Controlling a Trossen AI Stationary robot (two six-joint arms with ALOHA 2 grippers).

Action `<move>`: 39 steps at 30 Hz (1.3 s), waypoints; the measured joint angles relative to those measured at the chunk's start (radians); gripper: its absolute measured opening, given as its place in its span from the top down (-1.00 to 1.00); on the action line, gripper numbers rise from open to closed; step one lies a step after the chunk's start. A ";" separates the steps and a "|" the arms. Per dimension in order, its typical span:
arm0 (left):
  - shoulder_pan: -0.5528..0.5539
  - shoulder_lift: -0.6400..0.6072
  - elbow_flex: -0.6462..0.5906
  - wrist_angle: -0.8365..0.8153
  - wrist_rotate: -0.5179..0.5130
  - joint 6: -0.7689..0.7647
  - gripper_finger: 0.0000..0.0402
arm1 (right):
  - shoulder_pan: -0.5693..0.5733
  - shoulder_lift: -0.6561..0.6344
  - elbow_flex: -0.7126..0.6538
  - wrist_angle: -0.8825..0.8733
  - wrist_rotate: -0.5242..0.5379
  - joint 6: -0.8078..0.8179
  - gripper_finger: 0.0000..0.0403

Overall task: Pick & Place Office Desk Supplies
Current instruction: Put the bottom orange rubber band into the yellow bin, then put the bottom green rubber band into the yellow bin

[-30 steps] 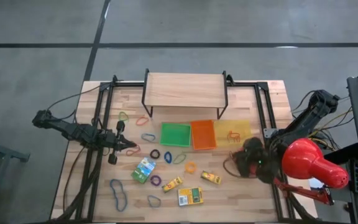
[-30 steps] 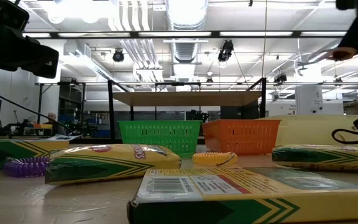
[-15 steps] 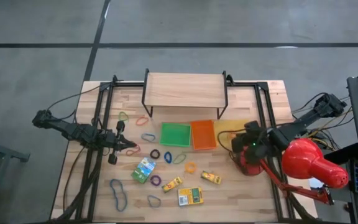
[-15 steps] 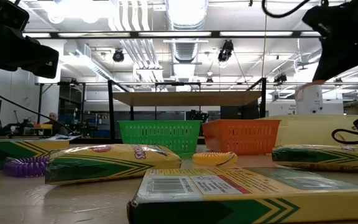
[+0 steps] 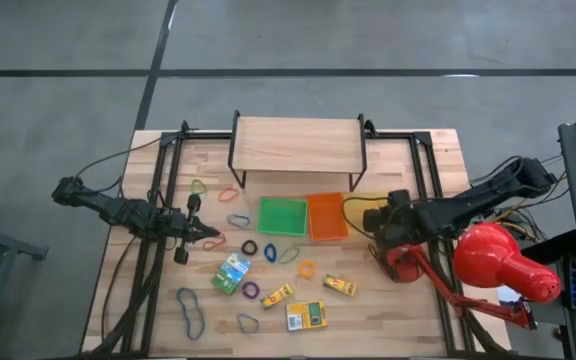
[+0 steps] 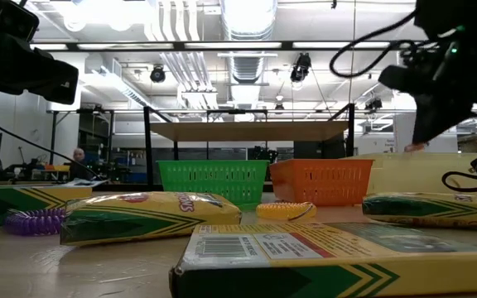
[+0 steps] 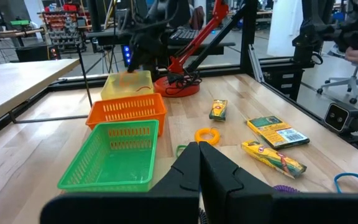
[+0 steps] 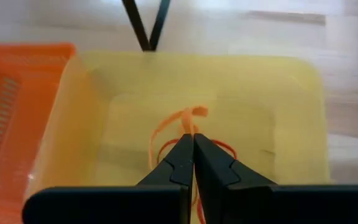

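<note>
The right gripper (image 8: 193,144) hangs over the translucent yellow plastic tray (image 8: 291,124), its jaws pressed fully together. A thin orange rubber-band loop (image 8: 188,127) rises to the jaw tips while its lower coils lie on the tray floor just beyond them; whether the jaws pinch it cannot be told. In the high view this gripper (image 5: 376,222) sits above the same tray, with the orange plastic basket (image 5: 326,217) just beside it.

The left gripper (image 7: 199,163) waits with jaws shut and empty, well apart from the right one. Ahead of its jaws stand the green plastic basket (image 7: 114,158) and, farther off, an orange coiled band (image 7: 207,134) and 3 yellow-and-green printed cardboard boxes (image 7: 276,130) on the wooden bench (image 7: 36,155).

By my reading the step in hand is the drop of a band into the yellow tray. Next the right jaws should lift clear with the loop left behind, then go for another piece; many bands and boxes lie on the bench unsorted.
</note>
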 joint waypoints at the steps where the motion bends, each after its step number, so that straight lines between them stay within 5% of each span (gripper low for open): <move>1: 0.000 0.000 0.000 0.000 0.000 0.000 0.99 | 0.000 0.013 0.000 0.013 -0.001 -0.017 0.96; 8: 0.000 0.000 0.000 0.000 0.000 0.000 0.99 | -0.003 0.080 0.000 0.037 0.002 -0.093 0.91; 23: 0.000 0.000 0.000 0.000 0.000 0.000 0.99 | -0.004 0.074 0.000 0.042 0.005 -0.077 0.44; 30: 0.000 0.000 0.000 0.000 0.000 0.000 0.99 | -0.004 0.073 0.007 0.047 0.040 -0.091 0.44; 39: 0.000 0.000 0.000 0.000 0.000 0.000 0.99 | -0.004 0.072 0.095 0.094 0.118 -0.327 0.51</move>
